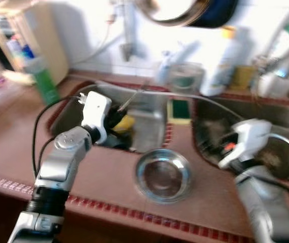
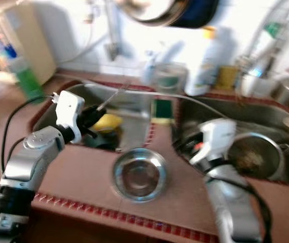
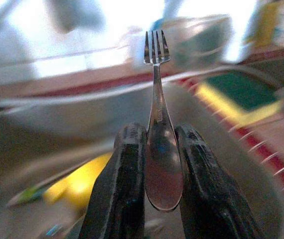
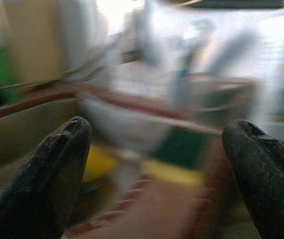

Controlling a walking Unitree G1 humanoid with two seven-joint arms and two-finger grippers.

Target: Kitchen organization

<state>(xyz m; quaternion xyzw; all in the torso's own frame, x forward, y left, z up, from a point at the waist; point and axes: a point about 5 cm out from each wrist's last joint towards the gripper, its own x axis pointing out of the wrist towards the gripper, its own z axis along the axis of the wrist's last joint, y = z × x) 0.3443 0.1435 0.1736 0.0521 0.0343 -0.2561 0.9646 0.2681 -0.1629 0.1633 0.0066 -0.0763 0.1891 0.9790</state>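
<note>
My left gripper (image 3: pixel 154 164) is shut on the handle of a steel fork (image 3: pixel 157 94), tines pointing away, held over the left sink basin (image 1: pixel 149 129). From the head the fork (image 1: pixel 129 101) shows as a thin rod slanting up from the left gripper (image 1: pixel 115 115). A yellow object (image 1: pixel 125 123) lies in that basin under the hand. My right gripper (image 4: pixel 157 164) is open with nothing between its fingers, its wrist (image 1: pixel 248 142) hanging over the right basin. A steel bowl (image 1: pixel 163 175) sits on the brown counter between the arms.
A pan (image 1: pixel 281 154) rests in the right basin. A green-yellow sponge (image 1: pixel 180 109) lies on the divider between basins. Bottles (image 1: pixel 223 63) and a clear container (image 1: pixel 185 76) line the back ledge. A green bottle (image 1: pixel 45 83) stands at the left. The counter has a red-tiled front edge (image 1: pixel 134 215).
</note>
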